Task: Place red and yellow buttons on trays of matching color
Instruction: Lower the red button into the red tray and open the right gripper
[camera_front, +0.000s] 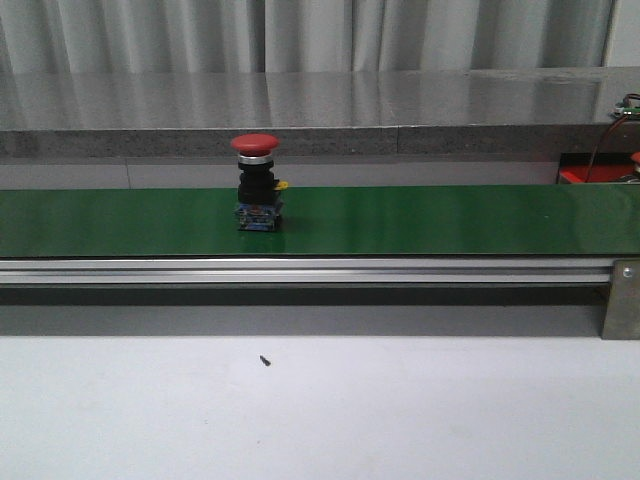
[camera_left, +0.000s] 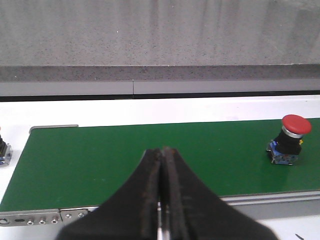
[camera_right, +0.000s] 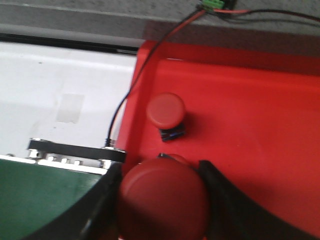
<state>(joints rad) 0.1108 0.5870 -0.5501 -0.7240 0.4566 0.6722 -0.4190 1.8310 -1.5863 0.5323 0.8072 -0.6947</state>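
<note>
A red button (camera_front: 255, 185) with a black body stands upright on the green conveyor belt (camera_front: 450, 220); the left wrist view also shows this red button (camera_left: 290, 145) off to one side. My left gripper (camera_left: 162, 151) hangs over the belt, shut and empty. In the right wrist view my right gripper (camera_right: 159, 169) is shut on another red button (camera_right: 162, 202), its fingers on both sides of the cap, above the edge of the red tray (camera_right: 250, 125). A third red button (camera_right: 166, 112) stands in that tray. No yellow button or yellow tray shows.
The red tray (camera_front: 575, 175) sits at the far right behind the belt. Red and black wires (camera_right: 150, 65) run across the tray's rim. A dark object (camera_left: 4, 150) is cut off beyond the belt's end. An aluminium rail (camera_front: 300, 270) edges the belt, with white table (camera_front: 320, 410) in front.
</note>
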